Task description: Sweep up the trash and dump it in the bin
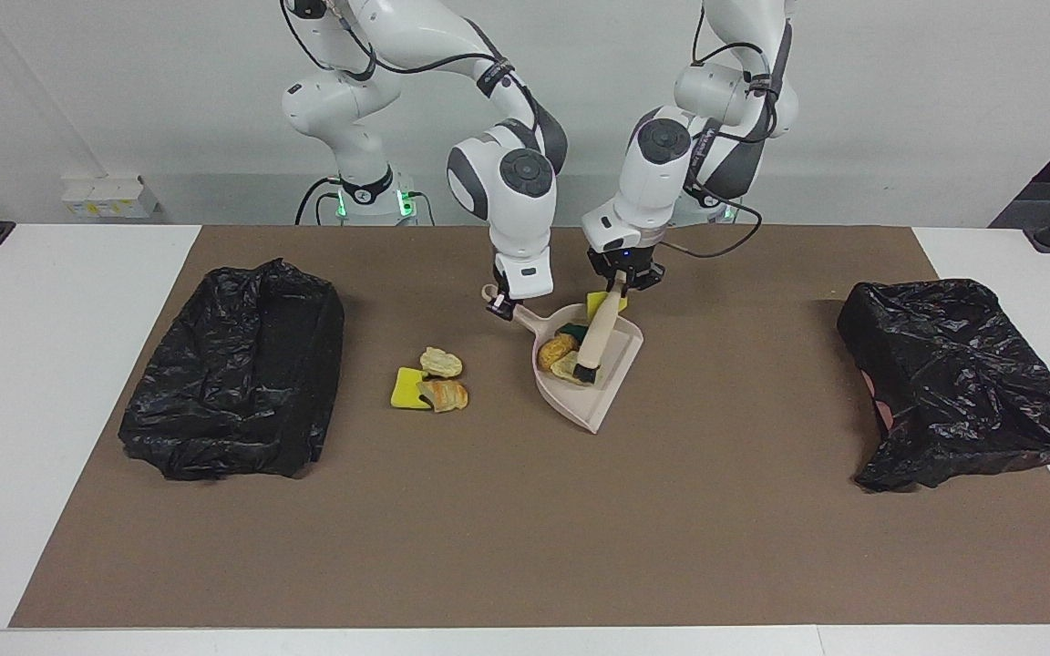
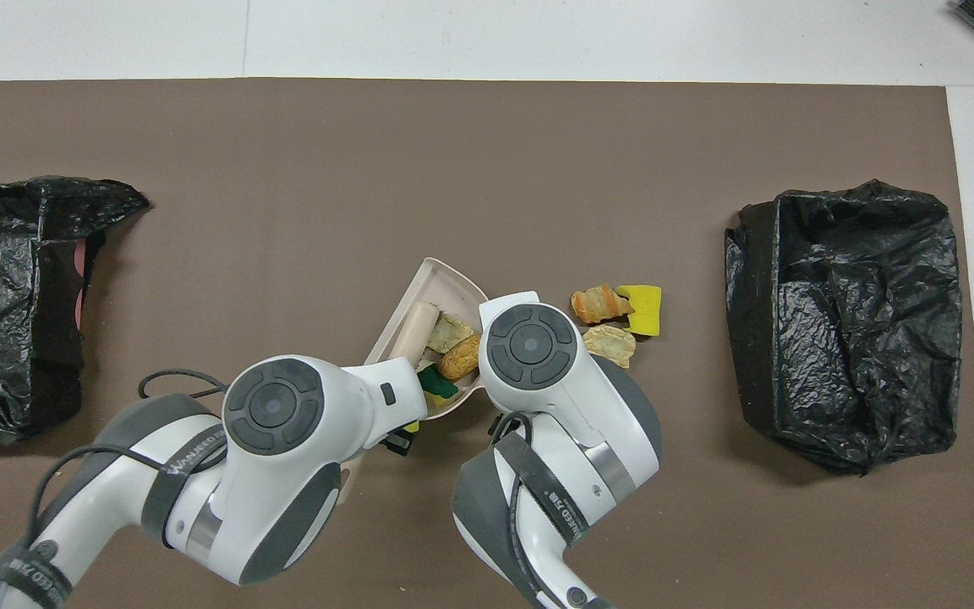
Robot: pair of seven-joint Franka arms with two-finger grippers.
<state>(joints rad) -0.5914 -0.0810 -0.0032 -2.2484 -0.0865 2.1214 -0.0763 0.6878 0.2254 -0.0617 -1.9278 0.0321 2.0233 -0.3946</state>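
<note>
The beige dustpan (image 1: 612,387) lies on the brown mat, mouth away from the robots. My right gripper (image 1: 505,308) is shut on its handle (image 1: 491,295). My left gripper (image 1: 621,278) is shut on the beige brush (image 1: 600,328), whose dark head rests inside the pan against a golden-brown lump (image 1: 557,349) and a pale lump (image 1: 571,367). A green-yellow sponge (image 1: 571,330) lies deeper in the pan. A yellow chunk (image 1: 598,302) sits at the pan's rim under the left gripper. Three bits lie on the mat toward the right arm's end: a yellow sponge (image 1: 407,389), a pale lump (image 1: 441,362) and a golden-brown lump (image 1: 446,395).
Two bins lined with black bags stand on the mat (image 1: 525,528): one at the right arm's end (image 1: 233,364), one at the left arm's end (image 1: 953,383). In the overhead view both arms cover their grippers; the dustpan (image 2: 440,283) and loose bits (image 2: 614,317) show there.
</note>
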